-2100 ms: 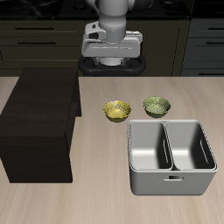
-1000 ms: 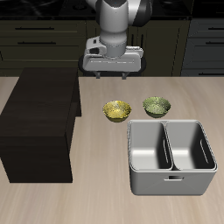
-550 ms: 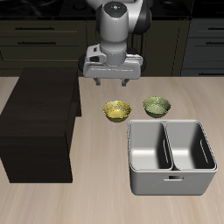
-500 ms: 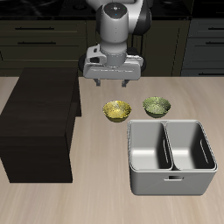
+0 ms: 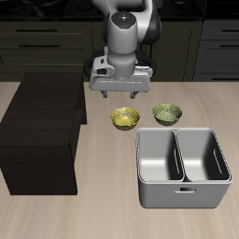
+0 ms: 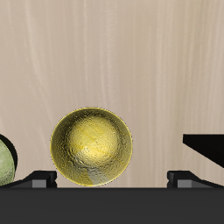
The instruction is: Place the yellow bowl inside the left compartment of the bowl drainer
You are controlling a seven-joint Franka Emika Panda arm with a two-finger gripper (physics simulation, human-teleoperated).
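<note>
Pincer spread wide and empty, I hover above the yellow bowl, which sits on the table behind the bowl drainer.

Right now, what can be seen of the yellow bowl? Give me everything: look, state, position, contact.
The yellow bowl is small, round and shallow, bright yellow-gold with darker mottling and a glossy, glazed-looking surface. It sits upright and empty on the table, untouched. The olive-green bowl stands close beside it, apart from it; the bowl drainer is nearer the table's front edge, and the dark box is on its other side. The open gripper hangs above it, not in contact.
</note>
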